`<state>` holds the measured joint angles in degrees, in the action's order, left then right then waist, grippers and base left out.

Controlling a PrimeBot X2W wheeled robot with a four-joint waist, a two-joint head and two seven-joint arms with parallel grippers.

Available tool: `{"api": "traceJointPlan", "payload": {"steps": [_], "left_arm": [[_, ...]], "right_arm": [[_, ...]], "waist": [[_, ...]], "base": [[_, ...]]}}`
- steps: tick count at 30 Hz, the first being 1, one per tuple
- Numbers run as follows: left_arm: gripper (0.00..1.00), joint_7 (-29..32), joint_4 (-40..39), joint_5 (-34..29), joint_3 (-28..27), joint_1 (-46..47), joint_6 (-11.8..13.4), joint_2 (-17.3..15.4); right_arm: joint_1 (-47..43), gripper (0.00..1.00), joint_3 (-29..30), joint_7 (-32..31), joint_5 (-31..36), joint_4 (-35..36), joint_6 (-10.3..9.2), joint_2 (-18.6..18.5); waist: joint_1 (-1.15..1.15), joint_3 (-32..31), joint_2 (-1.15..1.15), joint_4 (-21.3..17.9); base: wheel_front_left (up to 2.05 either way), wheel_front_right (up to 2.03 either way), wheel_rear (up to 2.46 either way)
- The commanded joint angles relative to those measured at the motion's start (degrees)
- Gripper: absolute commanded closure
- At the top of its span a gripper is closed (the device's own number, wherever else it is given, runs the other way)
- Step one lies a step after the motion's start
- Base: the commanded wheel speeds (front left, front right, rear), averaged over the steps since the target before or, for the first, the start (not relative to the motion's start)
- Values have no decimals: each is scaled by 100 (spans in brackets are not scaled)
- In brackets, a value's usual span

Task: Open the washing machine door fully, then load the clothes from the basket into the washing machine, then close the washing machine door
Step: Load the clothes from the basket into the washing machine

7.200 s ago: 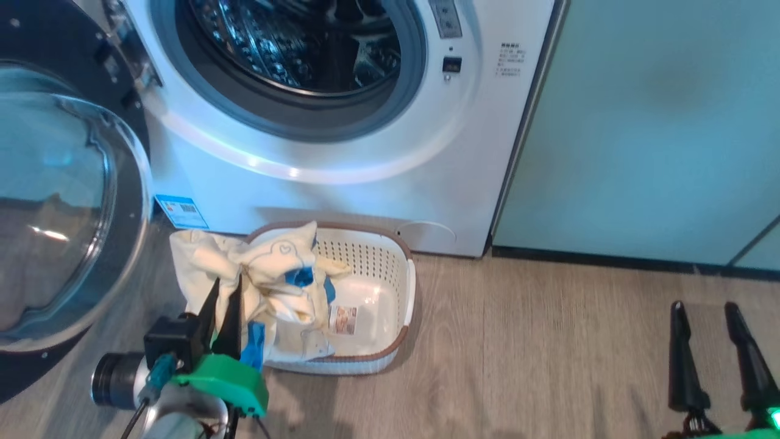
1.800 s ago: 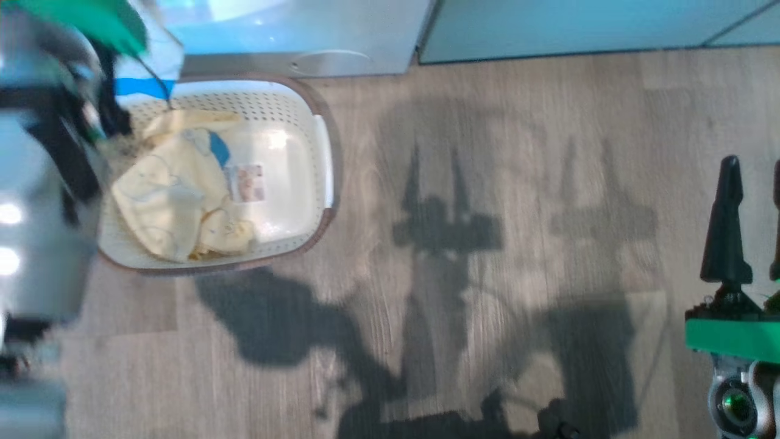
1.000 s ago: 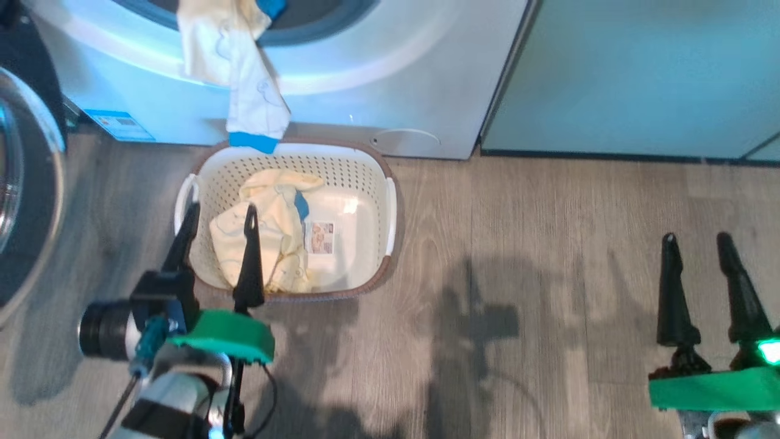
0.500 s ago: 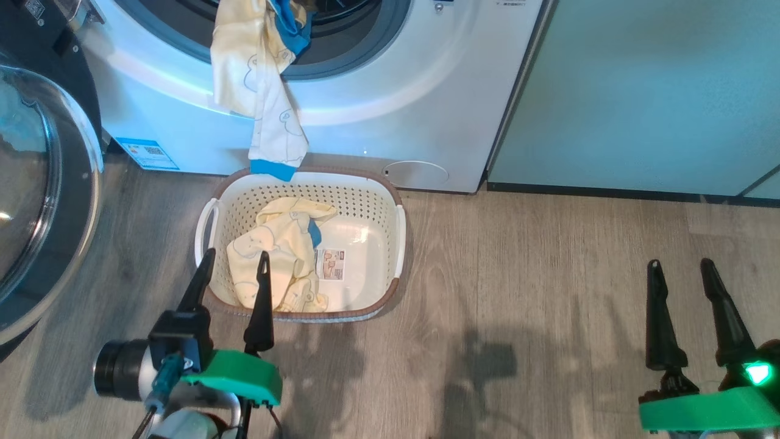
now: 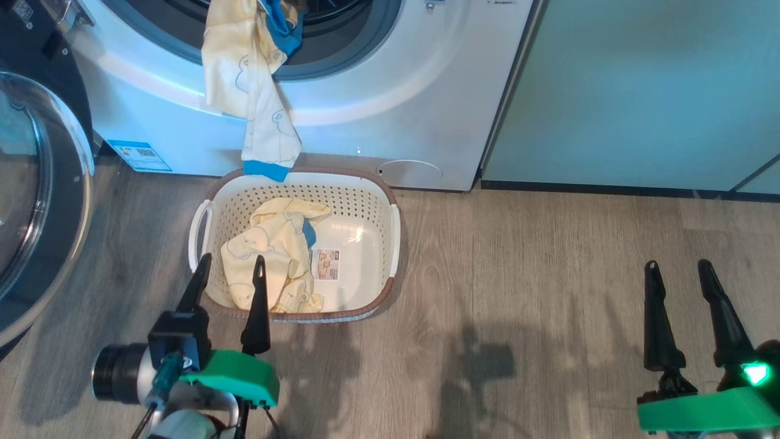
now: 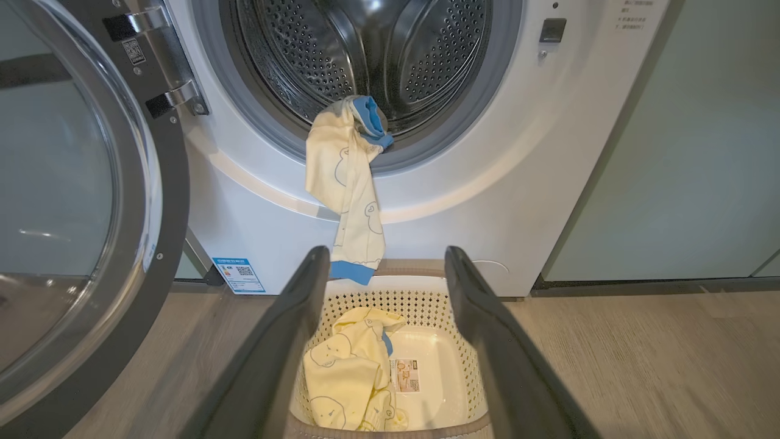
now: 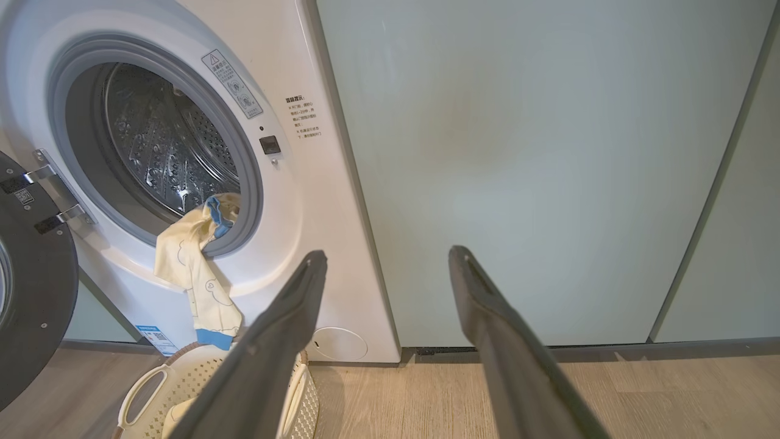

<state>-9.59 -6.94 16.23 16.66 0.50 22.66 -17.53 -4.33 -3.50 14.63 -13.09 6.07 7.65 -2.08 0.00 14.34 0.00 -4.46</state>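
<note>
The white washing machine stands with its door swung open to the left. One pale yellow garment with blue trim hangs out of the drum mouth over the grey gasket, its end dangling just above the basket. A second garment lies in the basket's left half. My left gripper is open and holds nothing, its fingertips over the basket's near rim. My right gripper is open over bare floor at the lower right. The left wrist view looks between the left gripper fingers at the hanging garment.
Pale green cabinet doors run to the right of the machine. Wood-look floor stretches between basket and right gripper. The open door's glass bowl juts out at the left, near my left arm. A round service flap sits low on the machine.
The head camera has tilted down, showing less of the machine. The garment my left gripper held at the basket now hangs from the drum mouth. The left gripper has opened and the right stays open; the left has drawn back slightly.
</note>
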Motion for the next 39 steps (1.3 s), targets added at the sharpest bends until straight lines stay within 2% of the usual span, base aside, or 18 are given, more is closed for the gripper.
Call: {"api": "traceJointPlan", "payload": {"steps": [1,8,14,17,25,32,39], "left_arm": [[0,-20,-144,34,-234,240,56,-65],[0,-53,67,117,-235,454,-21,-47],[0,-82,510,272,-192,949,-264,7],[0,-118,911,366,-180,1315,-449,26],[0,-254,2063,447,-240,2316,-731,34],[0,-369,3357,486,-379,3587,-1080,-179],[0,-455,4178,436,-484,4515,-1257,-436]], "right_arm": [[100,0,-99,37,13,171,-16,-93],[181,0,-22,37,64,217,-16,-89],[327,0,1,37,51,316,-16,-85],[431,0,-22,37,20,348,-16,-84],[709,0,-35,37,-92,425,-16,-81],[982,0,-31,37,-312,506,-16,-80],[1160,0,-120,37,-490,517,-16,-80]], "waist": [[0,23,0,2],[0,178,0,-58],[0,532,0,-144],[0,776,0,-222],[0,1380,0,-447],[0,1952,0,-688],[0,2299,0,-876]], "base": [[0,0,0],[0,0,0],[0,0,0],[0,0,0],[0,0,0],[0,0,0],[0,0,0]]}}
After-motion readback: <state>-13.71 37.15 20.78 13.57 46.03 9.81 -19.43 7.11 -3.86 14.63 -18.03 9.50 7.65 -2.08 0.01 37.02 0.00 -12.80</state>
